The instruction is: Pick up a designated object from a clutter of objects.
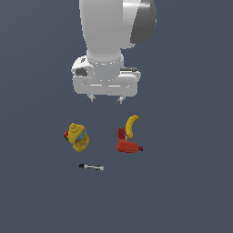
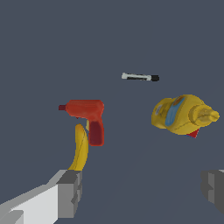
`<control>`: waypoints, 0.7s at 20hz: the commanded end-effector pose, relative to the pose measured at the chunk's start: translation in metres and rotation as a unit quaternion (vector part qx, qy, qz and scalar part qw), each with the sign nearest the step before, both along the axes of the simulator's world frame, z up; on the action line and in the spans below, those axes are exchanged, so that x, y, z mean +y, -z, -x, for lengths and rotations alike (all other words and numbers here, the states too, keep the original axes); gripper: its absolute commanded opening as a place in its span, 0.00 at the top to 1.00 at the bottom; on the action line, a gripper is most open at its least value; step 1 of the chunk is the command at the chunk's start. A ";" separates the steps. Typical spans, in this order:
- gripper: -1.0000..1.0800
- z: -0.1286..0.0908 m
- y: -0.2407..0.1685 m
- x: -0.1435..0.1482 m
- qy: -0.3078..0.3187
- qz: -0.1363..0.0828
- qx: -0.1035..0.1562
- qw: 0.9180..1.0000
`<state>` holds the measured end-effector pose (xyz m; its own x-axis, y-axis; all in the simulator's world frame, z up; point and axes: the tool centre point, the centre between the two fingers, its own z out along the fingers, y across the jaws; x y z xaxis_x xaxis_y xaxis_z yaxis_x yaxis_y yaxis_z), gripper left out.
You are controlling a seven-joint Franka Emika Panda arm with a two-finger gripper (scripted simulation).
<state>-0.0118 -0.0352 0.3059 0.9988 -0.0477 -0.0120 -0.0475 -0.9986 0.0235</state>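
The designated object, a small puzzle cube (image 1: 67, 134), is mostly hidden behind the upright yellow mustard bottle (image 1: 79, 137); only a red and green corner shows. In the wrist view just a red corner of the cube (image 2: 192, 133) peeks out from behind the bottle (image 2: 179, 114). My gripper (image 1: 106, 98) hangs open above the clutter of objects, between the bottle and the banana (image 1: 132, 124), holding nothing. The wrist view shows the gripper (image 2: 142, 192) with its fingers (image 2: 70, 192) spread wide.
A red drill-like tool (image 1: 126, 144) lies touching the banana, seen also as drill (image 2: 87, 116) and banana (image 2: 79, 149) in the wrist view. A thin black-and-white marker (image 1: 92, 167) lies apart from the rest, marker (image 2: 140, 77) in the wrist view. Everything rests on a flat dark grey floor.
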 end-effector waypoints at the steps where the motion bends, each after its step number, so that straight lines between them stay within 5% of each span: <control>1: 0.04 0.000 0.000 0.000 0.000 0.000 0.000 1.000; 14: 0.04 -0.006 -0.013 0.020 -0.016 -0.012 -0.010 1.000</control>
<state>-0.0063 -0.0138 0.3208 0.9999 -0.0137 0.0084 -0.0137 -0.9999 0.0004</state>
